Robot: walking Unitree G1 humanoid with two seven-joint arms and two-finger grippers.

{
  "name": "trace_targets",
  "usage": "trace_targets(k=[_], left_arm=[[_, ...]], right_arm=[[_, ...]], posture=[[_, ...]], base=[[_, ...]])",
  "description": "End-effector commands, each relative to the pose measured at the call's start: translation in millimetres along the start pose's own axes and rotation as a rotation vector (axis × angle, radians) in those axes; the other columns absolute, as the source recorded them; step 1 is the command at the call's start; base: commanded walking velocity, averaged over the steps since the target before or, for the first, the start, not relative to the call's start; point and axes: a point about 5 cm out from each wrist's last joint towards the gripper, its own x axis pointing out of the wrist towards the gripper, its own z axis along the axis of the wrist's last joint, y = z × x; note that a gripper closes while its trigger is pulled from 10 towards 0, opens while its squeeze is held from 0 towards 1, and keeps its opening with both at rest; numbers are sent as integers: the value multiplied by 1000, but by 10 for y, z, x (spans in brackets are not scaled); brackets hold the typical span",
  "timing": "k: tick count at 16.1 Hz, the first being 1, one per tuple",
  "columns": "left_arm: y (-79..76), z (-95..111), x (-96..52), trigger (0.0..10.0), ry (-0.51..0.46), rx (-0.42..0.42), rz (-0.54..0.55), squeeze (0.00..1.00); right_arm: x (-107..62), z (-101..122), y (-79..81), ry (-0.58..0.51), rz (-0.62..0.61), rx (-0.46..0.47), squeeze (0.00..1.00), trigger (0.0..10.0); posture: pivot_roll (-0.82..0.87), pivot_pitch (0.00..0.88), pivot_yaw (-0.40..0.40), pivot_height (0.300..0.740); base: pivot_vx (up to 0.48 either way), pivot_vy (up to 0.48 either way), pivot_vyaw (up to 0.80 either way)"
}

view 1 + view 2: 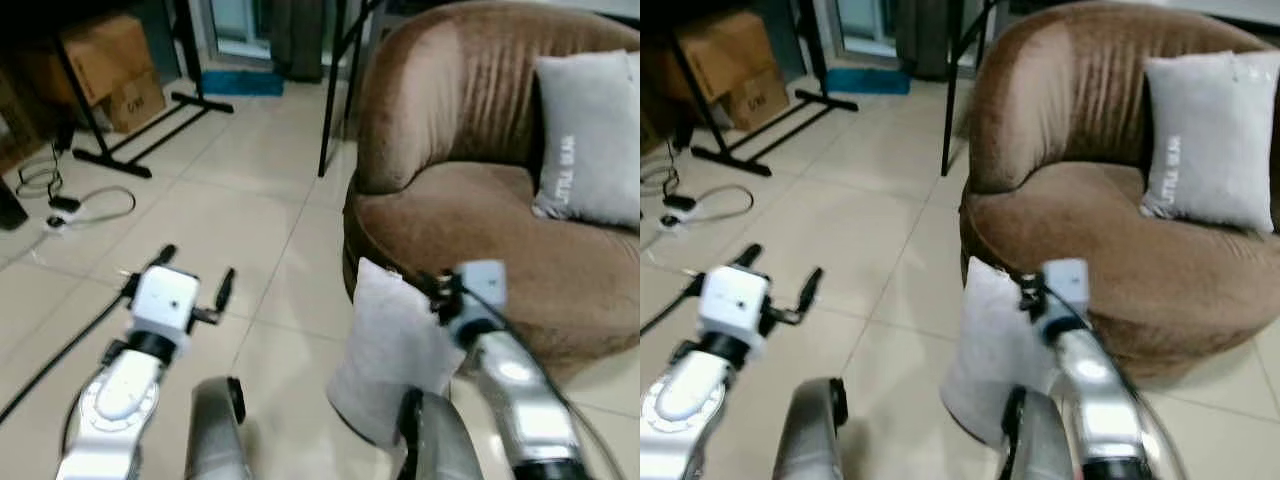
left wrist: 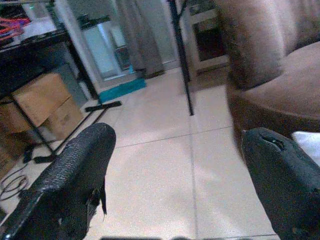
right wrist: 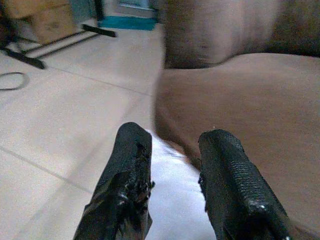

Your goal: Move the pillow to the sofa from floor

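A white pillow (image 1: pixel 385 360) stands upright on the floor, just in front of the round brown sofa (image 1: pixel 470 200). My right gripper (image 3: pixel 172 137) is partly open at the pillow's top edge, and the white fabric (image 3: pixel 175 200) shows between its two black fingers. The sofa's seat lies right beyond that gripper. My left gripper (image 1: pixel 195 270) is held over the tiled floor to the left of the pillow. Its fingers (image 2: pixel 75 170) are spread wide open with nothing between them.
A second grey pillow (image 1: pixel 590 140) leans against the sofa's back on the right. Cardboard boxes (image 1: pixel 110 65), a black stand's legs (image 1: pixel 150 130) and a teal mat (image 1: pixel 240 82) lie at the far left. Cables and a power strip (image 1: pixel 60 210) lie on the floor.
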Motion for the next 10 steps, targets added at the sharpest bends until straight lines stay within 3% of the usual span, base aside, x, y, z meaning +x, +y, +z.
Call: trace_targets(k=[1, 10], left_arm=[[-14, -19, -3, 10000, 10, -4, -7, 0], [-50, -31, 11, 10000, 11, 22, -40, 0]], right_arm=[[33, 104, 19, -29, 17, -11, 0, 10000], [43, 73, -17, 1, -5, -6, 0, 10000]], posture=[[14, 0, -51, 416], [16, 0, -61, 416]], base=[[285, 0, 0], [0, 0, 0]])
